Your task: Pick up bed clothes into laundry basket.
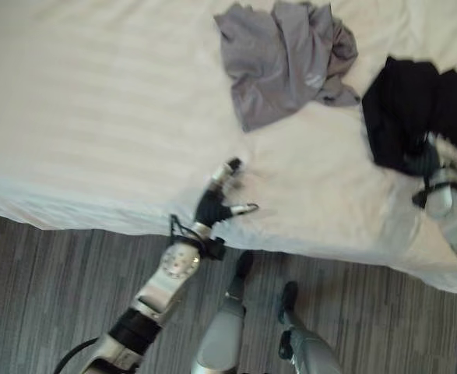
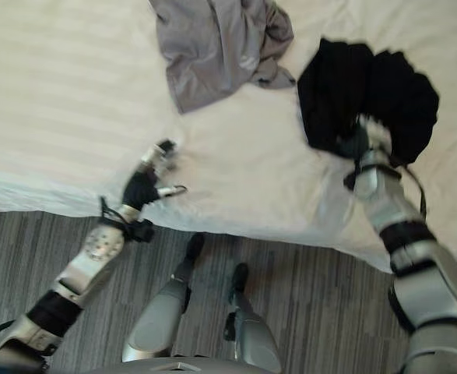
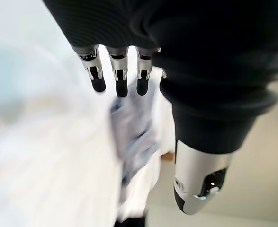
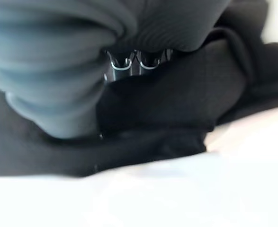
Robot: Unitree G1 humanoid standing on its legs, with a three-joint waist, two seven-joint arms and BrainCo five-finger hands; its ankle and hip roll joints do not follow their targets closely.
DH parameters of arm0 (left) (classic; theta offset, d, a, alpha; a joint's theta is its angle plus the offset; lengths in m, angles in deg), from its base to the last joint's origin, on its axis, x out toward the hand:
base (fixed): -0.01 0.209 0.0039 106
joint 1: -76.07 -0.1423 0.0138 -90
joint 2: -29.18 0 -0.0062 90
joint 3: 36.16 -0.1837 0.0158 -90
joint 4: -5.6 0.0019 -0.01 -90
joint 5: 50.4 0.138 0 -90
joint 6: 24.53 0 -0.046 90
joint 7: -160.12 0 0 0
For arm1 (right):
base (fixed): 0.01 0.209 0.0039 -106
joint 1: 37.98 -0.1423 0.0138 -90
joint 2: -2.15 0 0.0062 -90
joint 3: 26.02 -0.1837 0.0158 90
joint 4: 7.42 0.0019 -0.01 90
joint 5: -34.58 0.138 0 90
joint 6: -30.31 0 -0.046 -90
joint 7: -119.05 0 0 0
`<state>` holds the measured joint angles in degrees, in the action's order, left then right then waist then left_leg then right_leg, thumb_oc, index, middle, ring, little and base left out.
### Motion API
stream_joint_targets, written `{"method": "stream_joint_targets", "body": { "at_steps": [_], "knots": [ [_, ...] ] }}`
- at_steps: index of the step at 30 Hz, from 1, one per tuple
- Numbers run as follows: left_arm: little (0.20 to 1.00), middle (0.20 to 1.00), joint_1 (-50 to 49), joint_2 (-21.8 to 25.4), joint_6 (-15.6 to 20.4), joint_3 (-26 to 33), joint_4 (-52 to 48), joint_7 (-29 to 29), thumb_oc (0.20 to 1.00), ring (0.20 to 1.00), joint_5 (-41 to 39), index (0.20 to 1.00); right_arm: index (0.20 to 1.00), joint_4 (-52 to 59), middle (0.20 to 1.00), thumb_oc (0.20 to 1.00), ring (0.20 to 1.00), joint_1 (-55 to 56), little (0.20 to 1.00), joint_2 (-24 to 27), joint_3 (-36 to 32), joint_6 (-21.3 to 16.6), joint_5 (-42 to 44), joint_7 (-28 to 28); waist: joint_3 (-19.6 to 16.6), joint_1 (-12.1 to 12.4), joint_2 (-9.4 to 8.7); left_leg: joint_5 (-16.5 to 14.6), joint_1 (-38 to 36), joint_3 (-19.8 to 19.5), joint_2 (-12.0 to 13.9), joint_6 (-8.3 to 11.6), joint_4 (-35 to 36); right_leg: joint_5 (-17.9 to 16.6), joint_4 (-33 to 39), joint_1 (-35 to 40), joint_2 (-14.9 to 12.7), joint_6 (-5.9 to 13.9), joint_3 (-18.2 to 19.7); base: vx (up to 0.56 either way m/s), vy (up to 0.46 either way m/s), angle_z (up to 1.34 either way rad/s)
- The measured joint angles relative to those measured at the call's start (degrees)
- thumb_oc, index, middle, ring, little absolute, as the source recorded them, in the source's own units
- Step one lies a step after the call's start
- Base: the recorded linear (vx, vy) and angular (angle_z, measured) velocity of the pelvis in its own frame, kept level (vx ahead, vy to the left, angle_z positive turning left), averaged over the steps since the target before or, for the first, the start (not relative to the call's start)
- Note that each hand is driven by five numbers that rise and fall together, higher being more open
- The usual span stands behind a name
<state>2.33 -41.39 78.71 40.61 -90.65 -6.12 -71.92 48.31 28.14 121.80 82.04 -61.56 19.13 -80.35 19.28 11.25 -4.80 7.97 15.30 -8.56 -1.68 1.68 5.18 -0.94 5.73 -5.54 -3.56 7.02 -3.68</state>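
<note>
Both clothes lie on the bed (image 1: 96, 117), so nothing is picked up yet. The right hand (image 2: 360, 140) is buried in the black garment (image 2: 368, 93); its grip cannot be told. The grey shirt (image 1: 282, 58) lies untouched. The left hand (image 1: 216, 199) hovers wide and empty.

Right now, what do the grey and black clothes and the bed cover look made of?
Grey garment: thin, slightly shiny knit, likely synthetic; soft crumpled folds. Black garment: matte, heavier-looking fabric; weave unclear. Sheet: white woven cloth with faint tonal stripes, probably cotton.
</note>
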Motion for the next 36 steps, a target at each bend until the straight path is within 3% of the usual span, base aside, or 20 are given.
{"method": "stream_joint_targets", "body": {
  "at_steps": [3,6,8,10,12,14,15,16,18,23,33,36],
  "knots": [
    [1.0,1.0,6.57,1.8,0.17,0.22,0.5,2.62,1.0,1.0,5.87,1.0,0.2,-2.21,0.2,0.2,0.2,5.6,0.2,-4.36,-2.24,-0.86,-1.11,1.24,-2.62,-1.09,0.25,-0.26,-0.73,0.35,-0.52,0.31,0.01,0.58,0.0,0.74,-0.54,-0.91,0.32,0.07,0.048,-0.02],
    [1.0,1.0,14.73,-1.2,-1.16,-5.95,6.87,4.65,1.0,1.0,13.1,1.0,0.2,-10.31,0.2,0.2,0.2,6.82,0.2,-12.9,-3.0,-2.23,-2.67,1.51,-6.84,-3.41,0.23,-0.38,-2.33,1.54,-0.83,0.08,0.04,0.73,0.05,2.0,-1.17,-0.72,0.77,0.05,0.056,-0.14],
    [1.0,1.0,19.86,-2.93,-2.8,-11.31,14.7,5.62,1.0,1.0,16.98,1.0,0.2,-16.36,0.2,0.2,0.2,7.54,0.2,-17.72,-0.65,-2.63,-2.74,2.22,-10.57,-6.72,0.03,-0.67,-3.34,3.23,-0.99,-0.1,0.08,0.72,0.18,2.12,-1.82,-0.69,1.53,-0.01,0.107,-0.36],
    [1.0,1.0,28.53,-3.9,-3.93,-19.28,26.95,8.31,1.0,1.0,23.23,1.0,0.2,-21.01,0.2,0.2,0.2,12.28,0.2,-19.67,2.84,-2.63,-4.46,4.4,-11.79,-8.64,0.06,-0.77,-4.02,3.62,-1.11,-0.31,0.08,0.62,0.02,2.74,-2.07,-0.41,1.48,-0.05,0.109,-0.13],
    [1.0,1.0,33.22,-3.75,-6.35,-21.99,34.57,8.69,1.0,1.0,27.32,1.0,0.2,-26.8,0.2,0.2,0.2,15.38,0.2,-22.59,6.54,0.12,-4.83,8.36,-12.41,-9.34,0.12,-0.93,-3.4,5.01,-0.78,-0.34,0.1,0.57,0.27,1.44,-2.01,-0.42,2.37,-0.07,0.071,-0.33],
    [1.0,1.0,40.41,-3.92,-7.54,-28.25,47.34,9.89,1.0,1.0,32.23,1.0,0.2,-32.38,0.2,0.2,0.2,21.18,0.2,-26.15,8.11,1.49,-4.81,10.59,-12.12,-10.88,1.1,-0.69,-1.94,6.07,-0.65,-0.61,0.06,0.13,0.19,-0.48,-1.93,-0.43,2.74,-0.06,0.052,-0.31],
    [1.0,1.0,46.78,-3.23,-10.25,-34.1,60.93,10.13,1.0,1.0,38.3,1.0,0.2,-33.42,0.2,0.2,0.2,26.97,0.2,-28.89,12.55,1.62,-4.82,11.47,-12.05,-12.6,1.14,-0.21,-1.2,7.09,-0.21,-1.32,0.07,-1.44,-0.04,-1.86,-1.6,-0.13,3.71,-0.04,0.061,-0.6],
    [1.0,1.0,49.12,-1.61,-12.16,-35.19,66.16,10.18,1.0,1.0,40.75,1.0,0.2,-32.98,0.2,0.2,0.2,29.9,0.2,-30.47,14.64,1.39,-4.82,12.17,-11.82,-13.4,0.75,-0.48,-0.98,8.23,0.29,-1.34,0.1,-1.94,-0.05,-2.53,-1.44,0.02,3.44,-0.02,0.046,-0.75],
    [1.0,1.0,51.69,0.61,-14.01,-35.42,67.0,10.78,1.0,1.0,44.84,1.0,0.2,-32.39,0.2,0.2,0.2,35.28,0.2,-32.54,16.29,1.19,-4.71,13.6,-11.1,-15.52,0.17,-0.99,-0.82,9.34,0.56,-0.85,0.1,-2.3,-0.05,-3.29,-1.46,-0.4,2.48,-0.02,0.037,-0.36],
    [1.0,1.0,59.03,2.26,-14.42,-38.75,70.31,11.26,1.0,1.0,54.37,1.0,0.2,-31.93,0.2,0.2,0.2,38.28,0.2,-35.6,16.25,-0.04,-0.35,17.15,-8.87,-17.22,-2.84,-1.35,-0.73,11.32,1.48,-0.64,0.1,-2.81,-0.04,-4.36,-1.06,-0.33,2.72,-0.02,0.048,-0.19],
    [1.0,1.0,58.98,10.56,-16.78,-36.96,73.55,12.36,1.0,1.0,54.22,1.0,0.2,-31.21,0.2,0.2,0.2,33.46,0.2,-35.34,16.22,-1.37,0.24,16.95,-5.25,-17.25,-5.46,-1.85,0.59,12.79,2.52,-0.36,0.09,-4.15,-0.06,-6.48,-0.15,-0.28,2.22,-0.03,0.044,-0.09],
    [1.0,1.0,59.04,11.72,-17.11,-36.38,73.98,12.27,1.0,1.0,54.21,1.0,0.2,-31.29,0.2,0.2,0.2,33.36,0.2,-35.39,16.16,-1.45,0.25,16.67,-4.07,-17.35,-6.15,-1.89,2.1,12.65,3.16,-0.33,0.09,-5.54,-0.07,-8.14,0.4,0.73,0.76,-0.03,0.015,-0.03]
  ]
}}
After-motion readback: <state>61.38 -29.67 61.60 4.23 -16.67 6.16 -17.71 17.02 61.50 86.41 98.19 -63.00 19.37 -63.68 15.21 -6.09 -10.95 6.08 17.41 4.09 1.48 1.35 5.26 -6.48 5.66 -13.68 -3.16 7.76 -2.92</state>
